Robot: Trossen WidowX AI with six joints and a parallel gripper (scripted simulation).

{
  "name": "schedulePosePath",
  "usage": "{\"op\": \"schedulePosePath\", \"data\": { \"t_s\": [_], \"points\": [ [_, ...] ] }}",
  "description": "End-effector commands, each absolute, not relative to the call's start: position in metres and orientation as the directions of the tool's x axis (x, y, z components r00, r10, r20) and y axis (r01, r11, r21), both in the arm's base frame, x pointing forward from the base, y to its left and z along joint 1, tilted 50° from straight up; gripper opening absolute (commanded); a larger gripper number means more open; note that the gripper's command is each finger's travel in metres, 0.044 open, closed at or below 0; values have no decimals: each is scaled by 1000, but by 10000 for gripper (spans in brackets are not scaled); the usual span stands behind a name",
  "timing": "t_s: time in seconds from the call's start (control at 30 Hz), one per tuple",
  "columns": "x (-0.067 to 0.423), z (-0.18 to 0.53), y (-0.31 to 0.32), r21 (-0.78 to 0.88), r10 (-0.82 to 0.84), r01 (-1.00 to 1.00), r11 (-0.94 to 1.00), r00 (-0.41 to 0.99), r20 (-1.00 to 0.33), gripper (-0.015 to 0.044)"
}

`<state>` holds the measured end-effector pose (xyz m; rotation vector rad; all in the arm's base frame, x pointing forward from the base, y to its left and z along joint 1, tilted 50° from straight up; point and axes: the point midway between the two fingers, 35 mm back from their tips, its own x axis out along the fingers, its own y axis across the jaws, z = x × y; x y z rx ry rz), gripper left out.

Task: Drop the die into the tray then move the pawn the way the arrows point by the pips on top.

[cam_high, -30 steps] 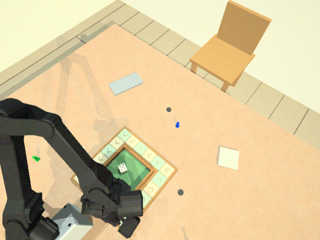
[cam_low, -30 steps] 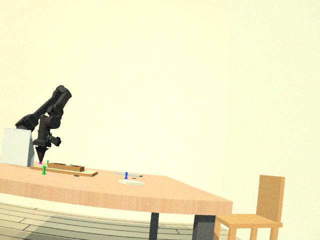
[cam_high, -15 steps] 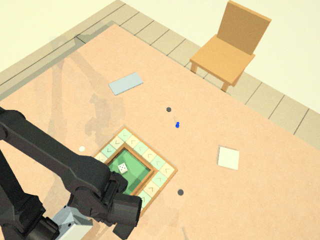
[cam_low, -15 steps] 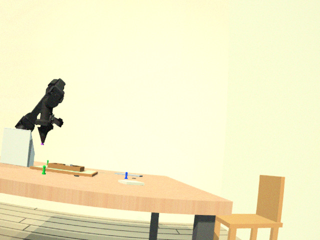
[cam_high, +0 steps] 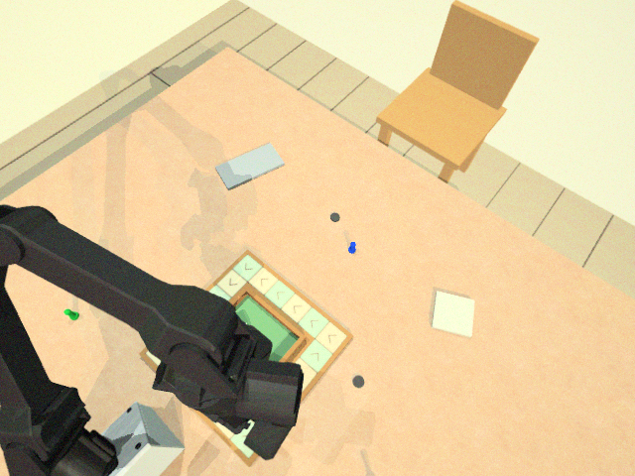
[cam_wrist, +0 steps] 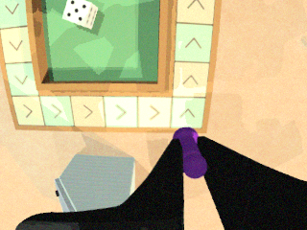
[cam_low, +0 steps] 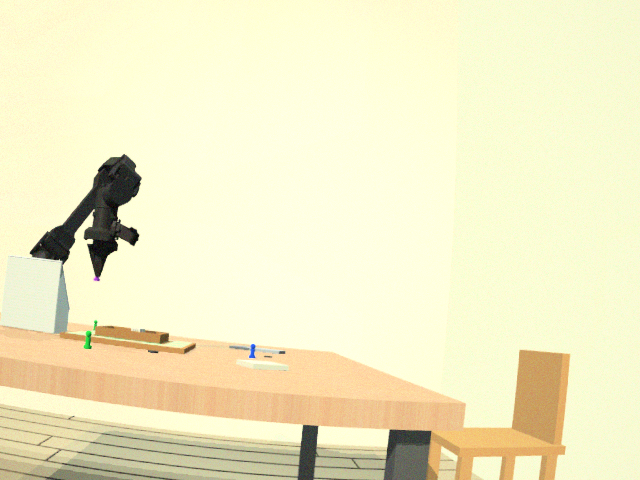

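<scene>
Your gripper (cam_wrist: 190, 161): fingers narrow, clamped on the purple pawn (cam_wrist: 190, 151), hanging well above the board (cam_wrist: 221, 52). Die (cam_wrist: 80, 11): white, five pips up, lying in the green tray (cam_wrist: 103, 57), far ahead-left of your fingertips. Corner square (cam_wrist: 188, 113): directly ahead of the pawn's head.

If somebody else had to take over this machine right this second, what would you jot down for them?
Gripper: shut on the small purple pawn, lifted high above the wooden board with pale arrow squares.
White die: resting in the green dice tray, five pips on top.
Done: die rolled, pawn picked up.
Left: set the pawn five squares along the arrows, release, move the arm away.
Leave alone: green pawn, blue pawn.
</scene>
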<state>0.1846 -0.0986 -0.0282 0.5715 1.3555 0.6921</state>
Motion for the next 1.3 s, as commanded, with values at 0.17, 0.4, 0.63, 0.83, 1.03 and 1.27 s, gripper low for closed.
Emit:
{"op": "schedulePosePath", "data": {
  "t_s": [0.17,0.4,0.63,0.83,1.03,1.27],
  "points": [
    [235,-49,-101,725,734,-111,679,75,-676,0],
    [273,-63,-95,726,735,-118,677,75,-674,0],
    [310,-78,-82,732,742,-126,670,75,-666,0],
    [340,-91,-70,741,751,-126,660,77,-656,0],
    [343,-94,-66,742,752,-126,659,77,-654,0],
    [345,-114,-42,743,753,-126,657,77,-653,0]
  ]
}}
